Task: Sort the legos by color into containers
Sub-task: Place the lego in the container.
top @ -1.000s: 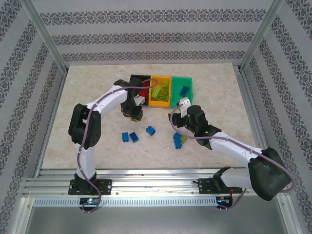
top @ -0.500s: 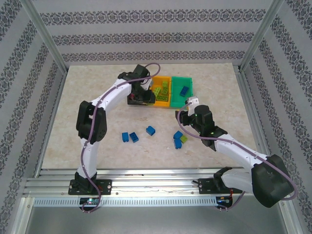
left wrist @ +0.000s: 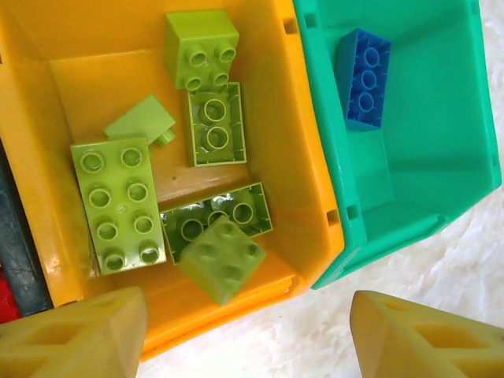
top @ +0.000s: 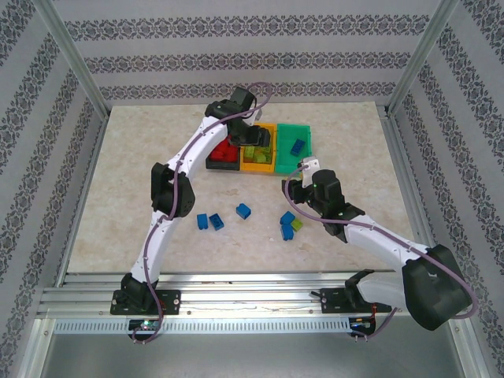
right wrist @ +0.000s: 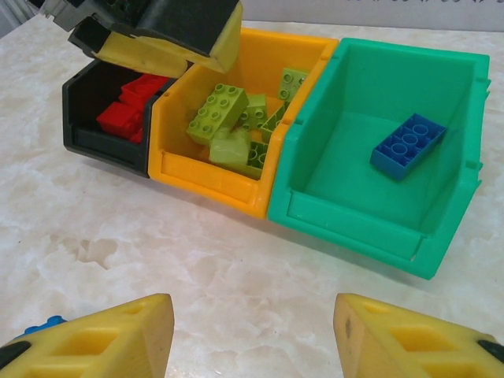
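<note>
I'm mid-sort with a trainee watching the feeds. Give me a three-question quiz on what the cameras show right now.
1. Multiple choice: which bin holds a blue brick? A black, B orange, C green.
2. True or false: the left gripper is shut on a lime brick.
3. Fill in: most of the loose bricks on the table are ____.
Key: 1 C, the green bin. 2 False: its jaws stand open and empty over the orange bin. 3 Blue.
</note>
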You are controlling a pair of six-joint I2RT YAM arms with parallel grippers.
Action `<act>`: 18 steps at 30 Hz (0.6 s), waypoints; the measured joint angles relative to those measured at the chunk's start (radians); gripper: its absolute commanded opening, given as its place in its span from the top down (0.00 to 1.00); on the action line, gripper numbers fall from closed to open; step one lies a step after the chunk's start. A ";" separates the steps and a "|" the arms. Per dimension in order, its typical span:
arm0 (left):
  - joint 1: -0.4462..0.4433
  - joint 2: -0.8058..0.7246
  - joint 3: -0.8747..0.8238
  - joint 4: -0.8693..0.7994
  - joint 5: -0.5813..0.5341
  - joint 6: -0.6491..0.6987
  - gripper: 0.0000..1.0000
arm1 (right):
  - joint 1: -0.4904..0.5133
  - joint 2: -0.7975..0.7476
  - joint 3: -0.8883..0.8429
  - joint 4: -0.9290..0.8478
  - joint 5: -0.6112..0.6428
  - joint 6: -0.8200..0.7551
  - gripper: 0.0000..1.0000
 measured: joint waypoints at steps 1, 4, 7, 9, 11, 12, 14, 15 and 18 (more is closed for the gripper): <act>-0.002 -0.002 -0.002 0.000 0.000 0.001 0.30 | 0.000 -0.003 0.000 0.000 0.000 0.000 0.43; -0.007 -0.035 -0.074 0.015 -0.004 0.003 0.30 | 0.000 -0.013 0.000 0.000 0.000 0.002 0.43; -0.009 -0.118 -0.231 0.061 -0.010 0.003 0.29 | 0.000 -0.013 0.000 0.000 0.000 0.003 0.43; -0.008 -0.201 -0.378 0.118 -0.019 0.005 0.28 | 0.000 -0.013 0.000 0.001 -0.001 0.005 0.43; -0.008 -0.289 -0.525 0.187 -0.026 0.008 0.27 | -0.003 -0.005 0.000 0.004 -0.008 0.011 0.43; -0.008 -0.334 -0.594 0.218 -0.029 0.011 0.27 | -0.007 0.003 0.000 0.006 -0.016 0.016 0.43; -0.003 -0.423 -0.729 0.290 -0.030 0.013 0.27 | -0.015 0.021 0.000 0.007 -0.031 0.023 0.43; 0.000 -0.460 -0.782 0.318 -0.028 0.015 0.27 | -0.022 0.031 0.000 0.006 -0.040 0.027 0.43; 0.025 -0.553 -0.911 0.391 -0.009 0.016 0.26 | -0.040 0.045 0.000 0.006 -0.059 0.039 0.43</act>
